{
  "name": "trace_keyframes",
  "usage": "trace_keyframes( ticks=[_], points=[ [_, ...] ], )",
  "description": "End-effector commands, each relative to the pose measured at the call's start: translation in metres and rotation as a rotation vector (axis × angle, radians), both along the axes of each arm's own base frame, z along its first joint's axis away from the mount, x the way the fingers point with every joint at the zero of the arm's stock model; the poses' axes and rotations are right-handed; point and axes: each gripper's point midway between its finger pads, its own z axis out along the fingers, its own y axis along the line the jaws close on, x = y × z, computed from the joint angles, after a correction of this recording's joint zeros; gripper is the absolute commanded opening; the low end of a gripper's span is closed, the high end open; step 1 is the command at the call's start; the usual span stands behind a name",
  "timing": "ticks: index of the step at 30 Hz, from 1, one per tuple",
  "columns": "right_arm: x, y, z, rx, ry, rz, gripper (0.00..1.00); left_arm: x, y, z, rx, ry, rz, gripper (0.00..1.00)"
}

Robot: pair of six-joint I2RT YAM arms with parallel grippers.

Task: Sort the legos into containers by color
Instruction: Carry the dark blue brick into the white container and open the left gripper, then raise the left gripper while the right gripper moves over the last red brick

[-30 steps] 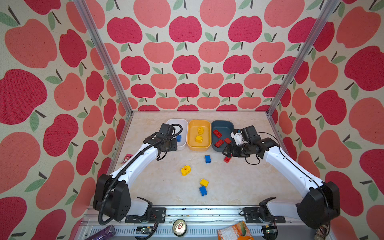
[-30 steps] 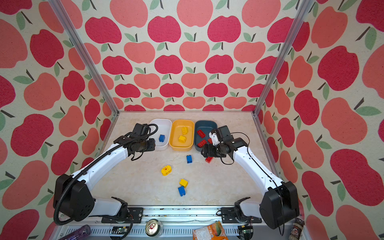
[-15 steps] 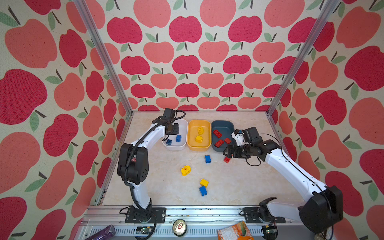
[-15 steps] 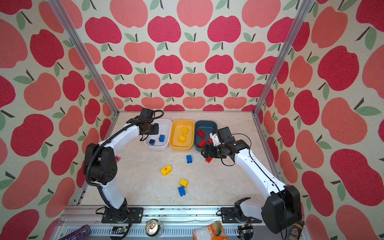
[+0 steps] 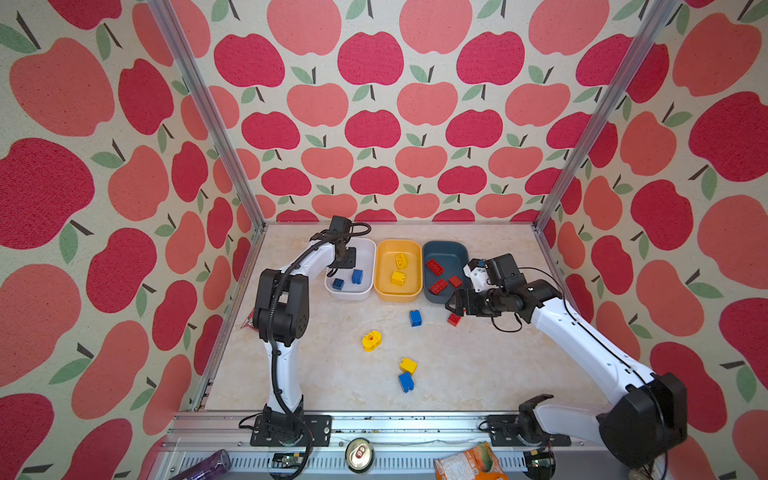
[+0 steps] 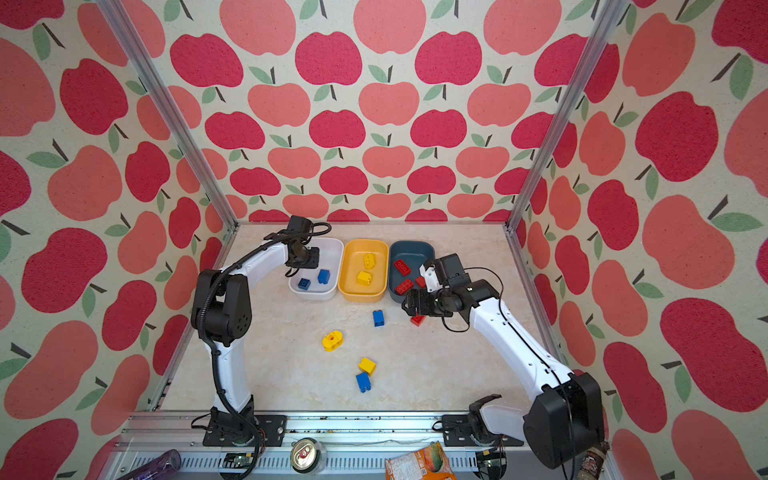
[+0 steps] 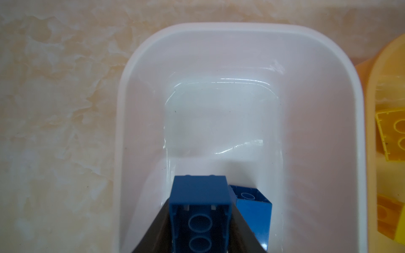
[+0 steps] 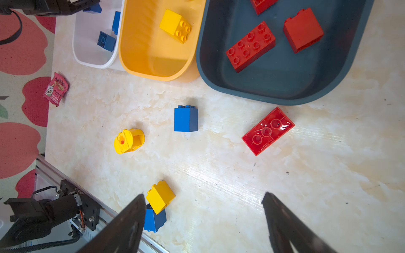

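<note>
My left gripper point(image 7: 199, 203) hangs over the white container point(image 5: 349, 296) and is shut on a blue lego point(image 7: 200, 192), hollow side towards the camera. Two more blue legos point(image 5: 338, 284) point(image 5: 356, 276) lie inside. The yellow container point(image 5: 398, 242) holds two yellow legos point(image 5: 398, 277); the slate container point(image 5: 444, 244) holds three red ones point(image 5: 434, 266). My right gripper point(image 5: 453, 307) point(image 8: 203, 197) is open and empty, just above a red lego point(image 8: 268, 131) lying studs down. A blue lego point(image 5: 415, 318), a rounded yellow one point(image 5: 371, 340), and a yellow point(image 5: 408, 365) and a blue point(image 5: 405, 381) together lie loose.
A red wrapper point(image 8: 56, 88) lies at the table's left edge. On the front rail sit a drink can point(image 5: 360, 454), an orange packet point(image 5: 469, 463) and a purple bottle point(image 5: 203, 463). Apple-patterned walls and metal posts close in three sides.
My left arm has folded with its elbow raised, and its gripper has gone from the white container's near left rim to above its inside. The right gripper has barely moved.
</note>
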Motion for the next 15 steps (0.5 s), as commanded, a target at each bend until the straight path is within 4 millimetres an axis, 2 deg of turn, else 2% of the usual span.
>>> trace_keyframes(
  ticks=[1, 7, 15],
  points=[
    [-0.006, 0.001, -0.002, 0.007, 0.014, -0.001, 0.86, 0.002, 0.002, 0.003, 0.013, 0.004, 0.005, 0.49],
    [-0.005, 0.001, -0.007, -0.006, 0.025, -0.007, 0.86, -0.001, 0.0, 0.009, -0.01, -0.014, 0.009, 0.61],
    [-0.003, -0.002, -0.019, -0.039, 0.041, -0.036, 0.86, -0.01, -0.006, 0.027, -0.059, -0.038, 0.015, 0.67]
  ],
)
